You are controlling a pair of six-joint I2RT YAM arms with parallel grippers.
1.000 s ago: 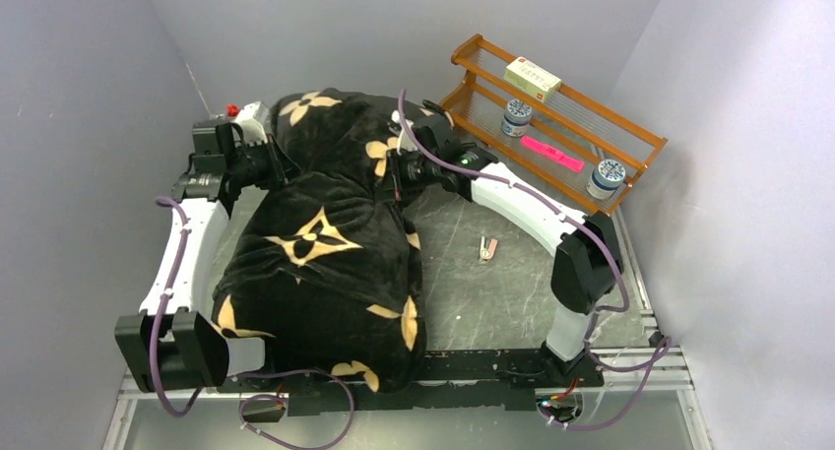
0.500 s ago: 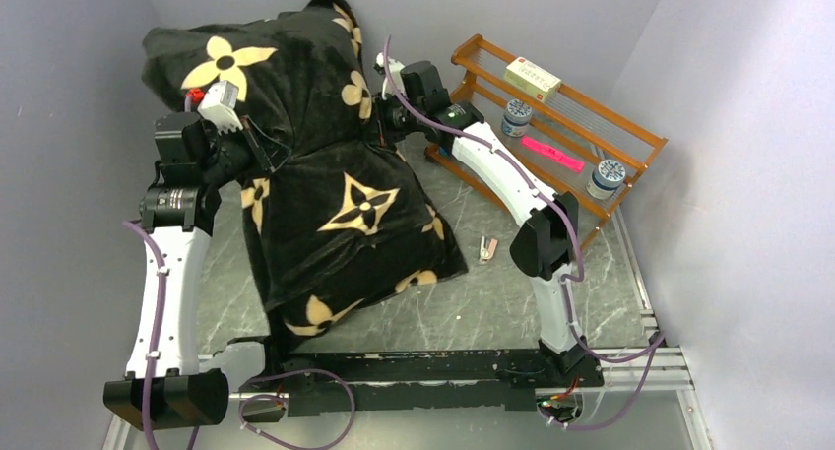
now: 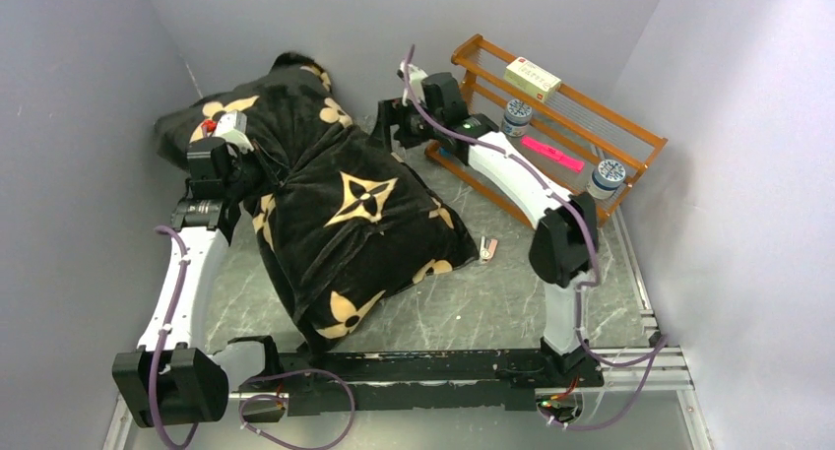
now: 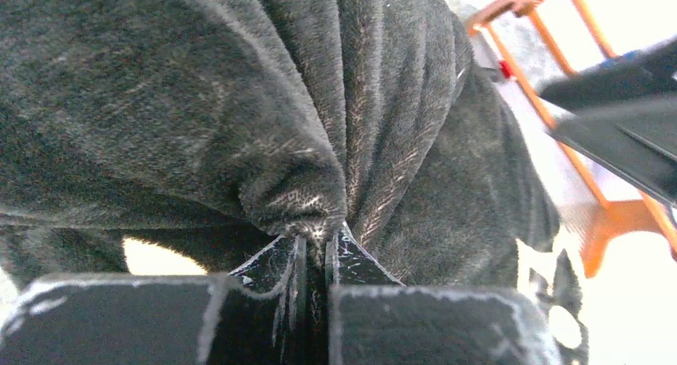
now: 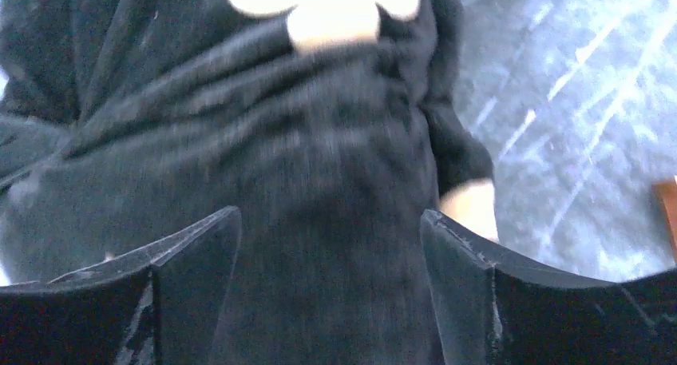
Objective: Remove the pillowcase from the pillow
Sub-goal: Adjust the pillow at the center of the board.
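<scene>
A: Where's the black plush pillowcase with tan four-petal flowers (image 3: 345, 224)?
B: On the grey marbled table (image 3: 492, 302), lying diagonally. The far end is by the back-left wall and the near end is close to the black base rail (image 3: 453, 363). It's plump along its whole length. One flower motif (image 3: 364, 196) faces up mid-body.

A: White pillow?
B: Hidden under the cover. No view shows it.

A: Left gripper (image 4: 315, 249)?
B: Jaws are pressed together on a gathered fold of the black plush. The left wrist view shows pleats fanning out from the fingertips. From overhead it sits at the pillowcase's left side, toward the far end, and the fabric is drawn in there.

A: Right gripper (image 5: 331, 221)?
B: Jaws are wide apart, with nothing clamped. In the right wrist view, blurred black fabric fills the space past the fingers. Can't tell whether it's touching. From overhead it's just beside the pillowcase's far right edge, pointing at it.

A: Anything else?
B: There's an orange wooden rack (image 3: 591, 99) at the far right, behind the right arm. It holds:
- a cream box (image 3: 533, 78) up top
- a small patterned jar (image 3: 515, 117)
- a second jar (image 3: 606, 177) at the other end
- a pink strip (image 3: 551, 153) between the jars

A small pale item (image 3: 486, 248) lies on the table right of the pillowcase, near it but not touching. It's too small to identify.
</scene>
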